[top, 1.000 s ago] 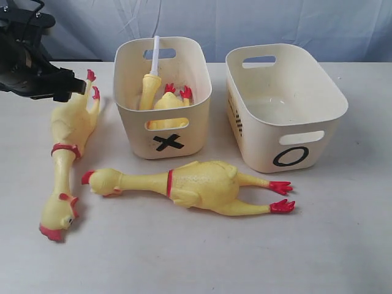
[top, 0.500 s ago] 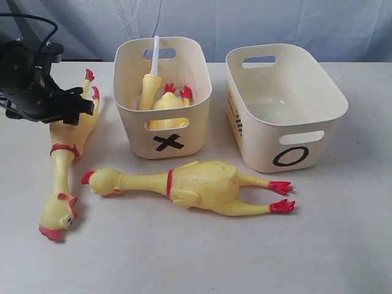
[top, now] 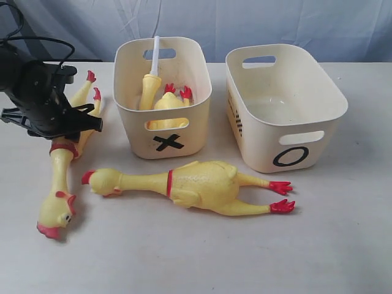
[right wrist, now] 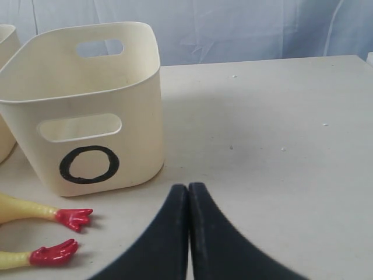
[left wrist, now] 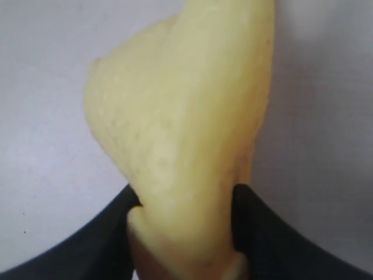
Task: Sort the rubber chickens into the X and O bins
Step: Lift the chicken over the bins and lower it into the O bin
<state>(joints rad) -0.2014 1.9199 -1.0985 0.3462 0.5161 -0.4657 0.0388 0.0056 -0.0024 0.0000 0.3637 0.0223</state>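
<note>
Our left gripper [left wrist: 185, 233] has its two black fingers [left wrist: 105, 239] pressed against either side of the left chicken [left wrist: 180, 128], and its yellow body fills the wrist view; we read that as a firm pinch on it. From outside, we see the grip land on the body, between the red neck band and the legs. This chicken lies on the table [top: 184, 263] left of the X bin [top: 138, 131], feet toward the back, head toward the front; whether any part is lifted we cannot tell.

Our right gripper [right wrist: 187, 188] has its fingers clenched against each other with nothing between them, held back from the O bin [right wrist: 137, 105], out of sight from outside.

The big chicken [top: 202, 184] lies on its side in front of both bins, head to the left, red feet below the O. Inside the X bin a tube chicken [top: 149, 89] leans upright and a small chicken [top: 166, 103] sits feet up
</note>
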